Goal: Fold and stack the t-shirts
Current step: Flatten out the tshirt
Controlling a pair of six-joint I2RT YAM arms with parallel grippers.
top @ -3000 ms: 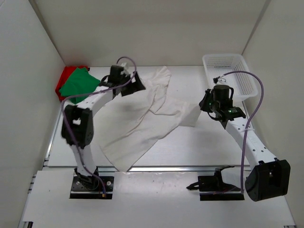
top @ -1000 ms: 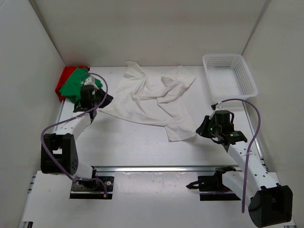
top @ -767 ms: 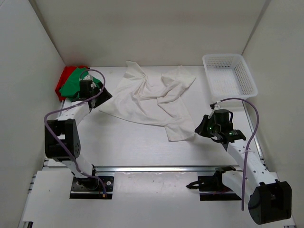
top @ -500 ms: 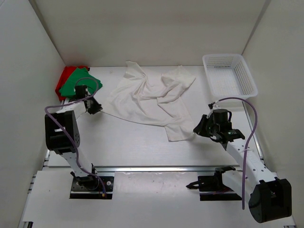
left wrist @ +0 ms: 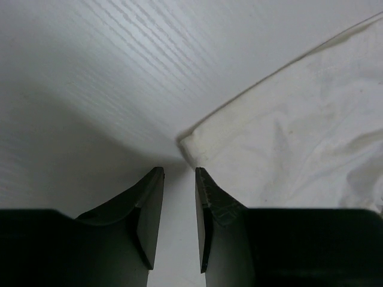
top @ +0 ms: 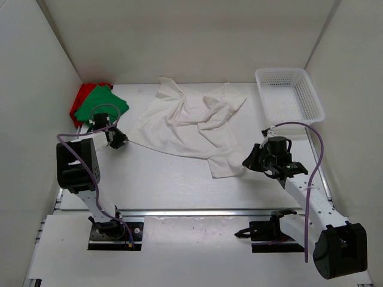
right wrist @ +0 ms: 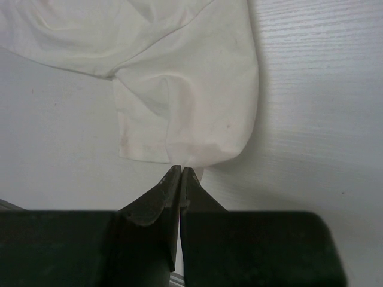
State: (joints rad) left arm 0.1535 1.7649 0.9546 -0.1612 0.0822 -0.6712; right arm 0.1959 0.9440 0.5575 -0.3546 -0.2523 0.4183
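Left fingers (left wrist: pixel 148 209) parted and empty, a corner of the white shirt (top: pixel 185 122) just right of them. Right fingers (right wrist: pixel 164 200) clenched at its near-right hem; hold on cloth unclear. Shirt crumpled across mid-table (top: pixel 155 179), left arm nearer that loose corner.

You have three t-shirts in view: one white t-shirt (top: pixel 185 122) spread mid-frame, and one green t-shirt (top: pixel 99 103) and one red t-shirt (top: pixel 79 100) at the upper left. You'll count one mesh basket (top: pixel 281 70) at the upper right. Two arms show, the left arm (top: pixel 75 167) at lower left and the right arm (top: pixel 302 188) at lower right. There is one table (top: pixel 167 179).
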